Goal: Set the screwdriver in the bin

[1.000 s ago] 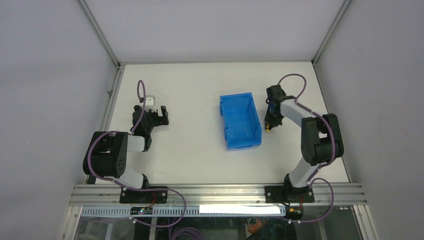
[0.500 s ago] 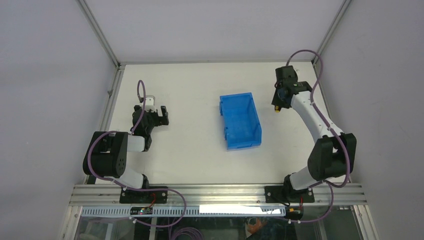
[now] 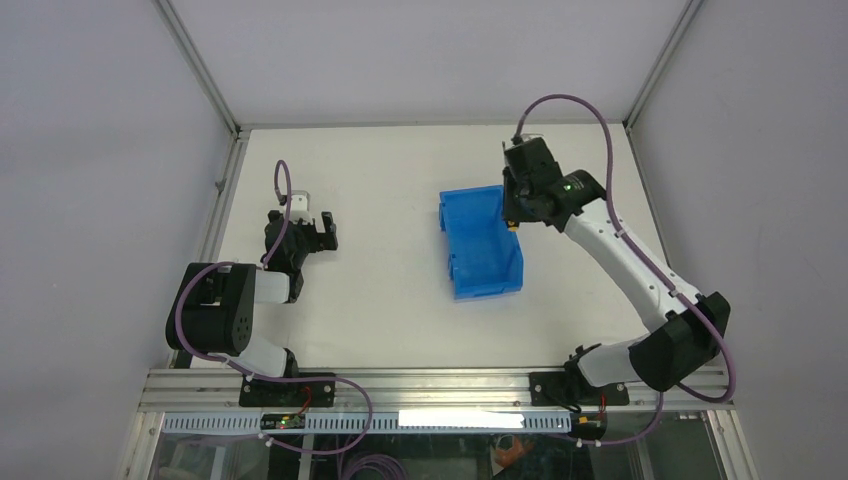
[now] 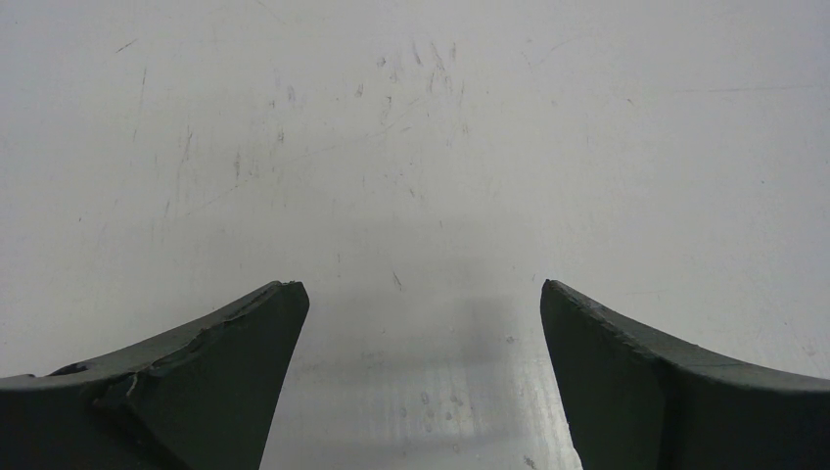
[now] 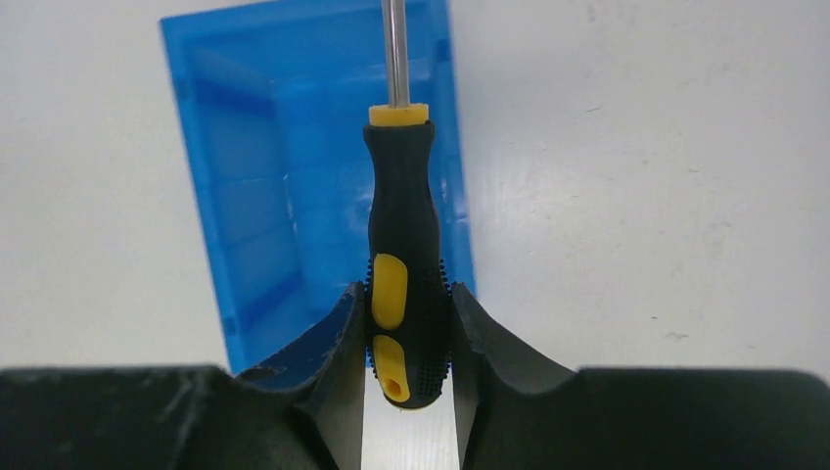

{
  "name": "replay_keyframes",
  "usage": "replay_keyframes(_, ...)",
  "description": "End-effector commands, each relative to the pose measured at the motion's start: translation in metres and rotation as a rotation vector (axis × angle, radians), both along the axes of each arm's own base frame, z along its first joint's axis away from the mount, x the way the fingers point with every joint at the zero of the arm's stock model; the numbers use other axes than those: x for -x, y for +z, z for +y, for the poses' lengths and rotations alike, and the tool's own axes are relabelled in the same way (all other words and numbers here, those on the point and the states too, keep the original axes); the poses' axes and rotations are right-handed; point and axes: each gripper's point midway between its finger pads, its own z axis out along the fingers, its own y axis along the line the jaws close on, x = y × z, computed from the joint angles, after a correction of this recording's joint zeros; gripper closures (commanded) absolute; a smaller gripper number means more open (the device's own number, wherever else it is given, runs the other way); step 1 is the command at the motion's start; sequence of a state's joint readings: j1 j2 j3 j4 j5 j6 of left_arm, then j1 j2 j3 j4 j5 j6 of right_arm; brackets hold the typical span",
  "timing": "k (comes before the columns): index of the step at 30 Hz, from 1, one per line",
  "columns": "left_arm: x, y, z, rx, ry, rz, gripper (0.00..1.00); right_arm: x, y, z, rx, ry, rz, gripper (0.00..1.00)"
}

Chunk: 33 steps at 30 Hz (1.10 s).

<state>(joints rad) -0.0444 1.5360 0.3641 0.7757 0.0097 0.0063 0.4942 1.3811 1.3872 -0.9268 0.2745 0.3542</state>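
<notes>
Worktop (image 3: 380,310): white, scuffed, with the blue bin (image 3: 482,250) standing right of centre, upright, long axis running near to far. Nothing showed inside the bin in either view that caught it.

Right arm (image 3: 630,265) was stretched out over the far right corner of the bin. Right end effector (image 5: 405,299) was clamped on the screwdriver (image 5: 403,245), fingers pressed against both sides of the yellow-and-black handle near its butt end. The shaft pointed away from the wrist and ran out of the top of the wrist view. From that view the handle hung above the bin's interior, close along one long wall, clearly above it and not touching (height over the floor of the bin I couldn't judge).

Left end effector (image 4: 421,286) was parked on the left side of the worktop, well apart from the bin, fingers spread, nothing between them, only bare surface underneath.

Progress, my read: pick was done, carry nearly done. Left to do: nudge further in from that wall, lower, let go. Screwdriver wasn't in the bin yet. Dropping from there looked likely to clip the rim.
</notes>
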Motion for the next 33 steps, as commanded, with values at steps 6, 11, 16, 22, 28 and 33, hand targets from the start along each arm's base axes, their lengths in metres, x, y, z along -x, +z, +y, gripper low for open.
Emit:
replay_keyframes(6, -0.01, 0.024, -0.003, 0.026, -0.011, -0.075, 0.01, 0.017, -0.038, 0.056, -0.097, 0.09, -0.005, 1.0)
replay_keyframes(11, -0.01, 0.024, -0.003, 0.026, -0.011, -0.075, 0.01, 0.029, -0.081, 0.068, -0.096, 0.112, 0.059, 1.0)
replay_keyframes(16, -0.01, 0.024, -0.003, 0.026, -0.011, -0.075, 0.01, 0.032, -0.114, 0.072, -0.09, 0.114, 0.089, 1.0)
replay_keyframes(22, -0.01, 0.024, -0.003, 0.025, -0.011, -0.075, 0.01, 0.028, -0.145, 0.068, -0.042, 0.062, 0.131, 1.0)
replay_keyframes(28, -0.01, 0.024, -0.004, 0.026, -0.011, -0.075, 0.01, 0.035, -0.162, 0.073, -0.066, 0.046, 0.163, 0.88)
replay_keyframes(33, -0.01, 0.024, -0.003, 0.027, -0.01, -0.074, 0.01, 0.036, -0.155, 0.074, -0.064, 0.036, 0.147, 0.63)
